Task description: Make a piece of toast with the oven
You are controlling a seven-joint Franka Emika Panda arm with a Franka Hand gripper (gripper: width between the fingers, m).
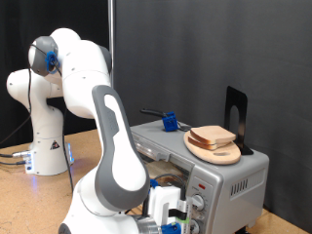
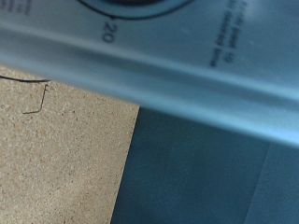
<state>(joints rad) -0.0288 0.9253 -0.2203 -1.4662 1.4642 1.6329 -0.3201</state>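
The silver oven [image 1: 239, 180] stands at the exterior view's lower right. Two slices of toast [image 1: 213, 135] lie stacked on a round wooden plate [image 1: 218, 151] on top of the oven. My gripper [image 1: 175, 219] is low at the oven's front panel, close to the knobs [image 1: 198, 205]. Its fingers are hard to make out there, and no finger shows in the wrist view. The upper part of the wrist view is filled by the oven's silver panel [image 2: 187, 65], very close, with a dial mark "20" [image 2: 109, 33] at the edge. Nothing shows between the fingers.
A blue-handled tool [image 1: 169, 123] and a black upright stand [image 1: 235, 115] sit on the oven's top. My arm's white base [image 1: 44, 146] stands at the exterior view's left with a cable on the speckled table [image 2: 56, 159]. A black curtain hangs behind.
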